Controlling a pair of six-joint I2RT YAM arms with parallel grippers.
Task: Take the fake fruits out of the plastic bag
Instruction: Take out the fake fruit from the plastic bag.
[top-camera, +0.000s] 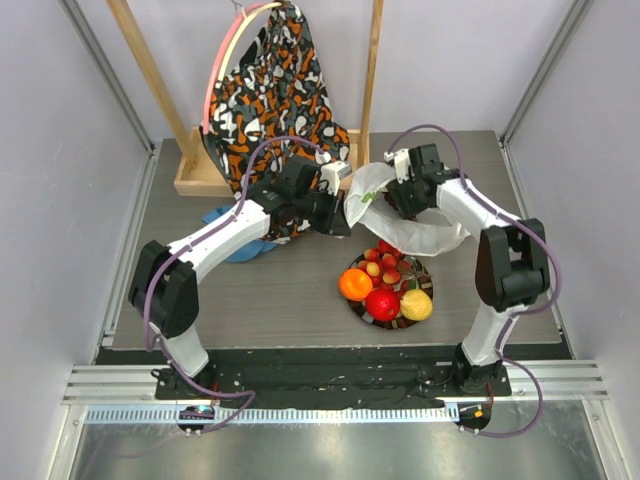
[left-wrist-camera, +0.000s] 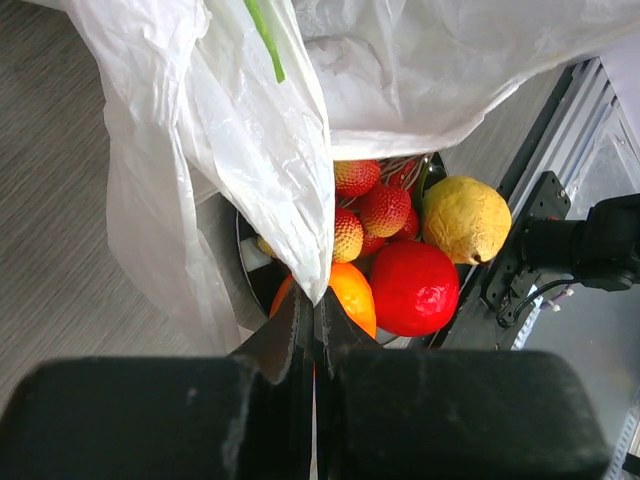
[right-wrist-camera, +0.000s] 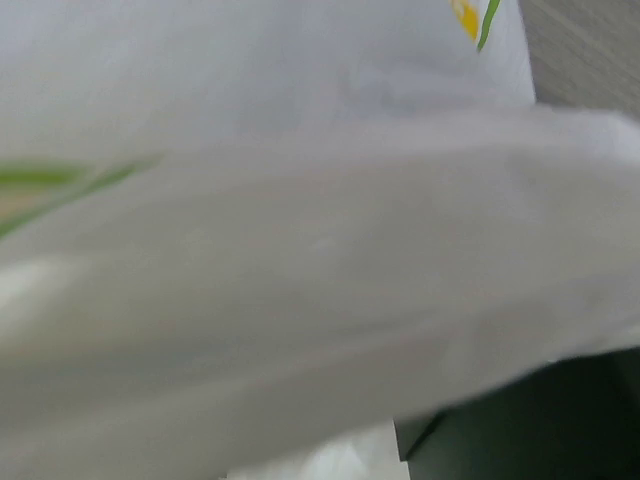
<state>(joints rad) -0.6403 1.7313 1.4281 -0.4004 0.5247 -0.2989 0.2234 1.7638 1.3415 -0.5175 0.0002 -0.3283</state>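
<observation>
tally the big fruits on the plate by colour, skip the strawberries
orange: 1
red apple: 1
yellow lemon: 1
total: 3 showing

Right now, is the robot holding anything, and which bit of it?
The left fingers pinch the plastic bag by a hanging fold. The right fingers are hidden: cannot tell.

Fake fruits (top-camera: 386, 287) heaped under hanging bag (top-camera: 432, 238)
</observation>
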